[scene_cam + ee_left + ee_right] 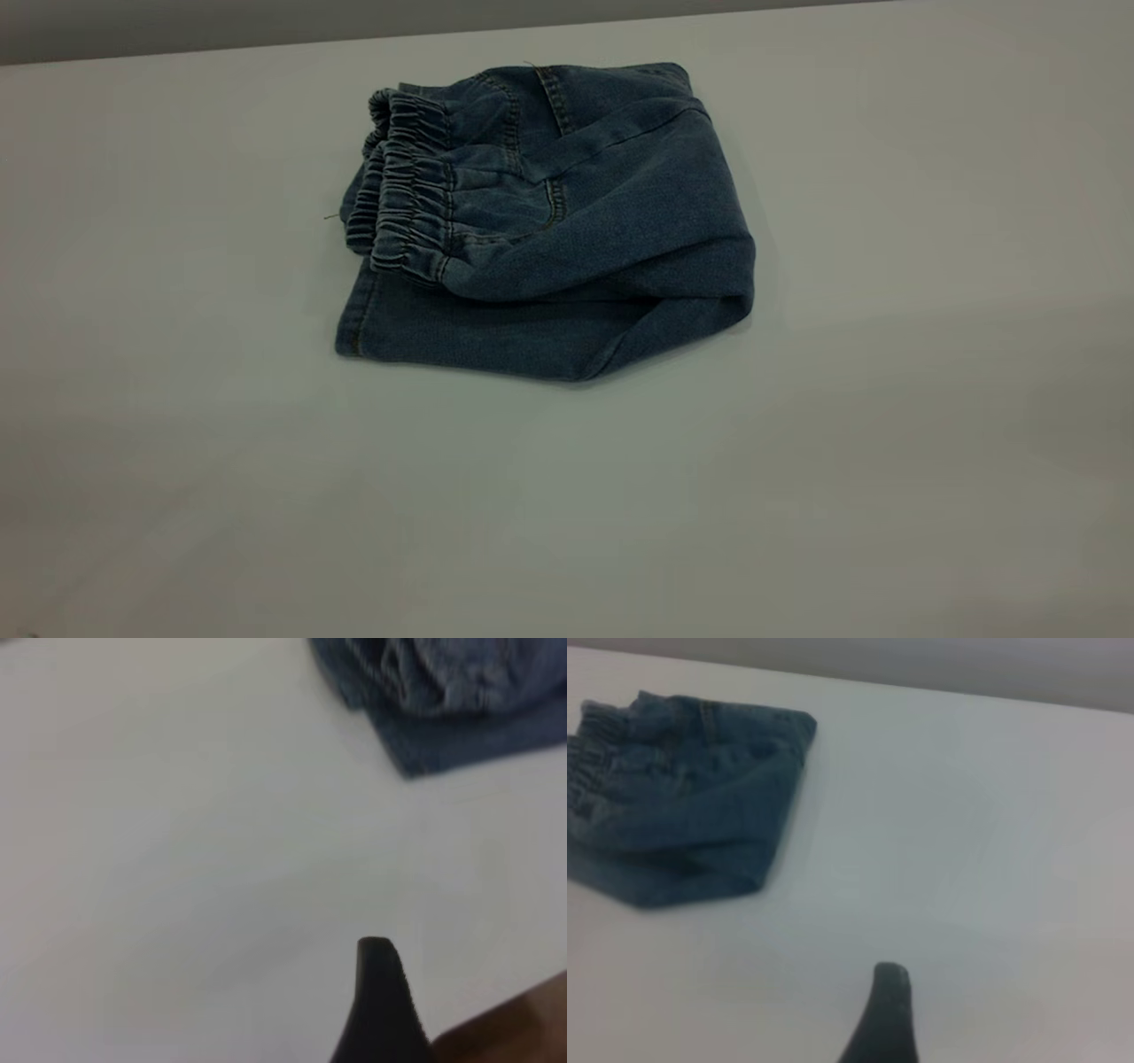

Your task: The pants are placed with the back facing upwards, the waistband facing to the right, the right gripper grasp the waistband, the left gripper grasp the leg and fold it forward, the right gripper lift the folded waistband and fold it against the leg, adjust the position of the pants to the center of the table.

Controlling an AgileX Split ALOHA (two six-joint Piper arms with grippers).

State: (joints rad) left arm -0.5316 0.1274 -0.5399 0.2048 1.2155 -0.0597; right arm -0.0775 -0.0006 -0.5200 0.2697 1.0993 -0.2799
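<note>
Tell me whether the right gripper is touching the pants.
Apart. In the right wrist view, bare table separates the one visible gripper fingertip from the folded pants. The exterior view shows no gripper near them.

Pants (567, 266) of soft, matt blue washed denim cloth with a fine woven grain, waistband (409, 190) puckered and ribbed with stitched gathers, table (886, 399) smooth, matt, plain white, dark finger (381, 1010) matt with a ridged edge

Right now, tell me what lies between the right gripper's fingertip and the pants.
Only bare table: in the right wrist view, nothing lies between the fingertip and the folded pants.
</note>
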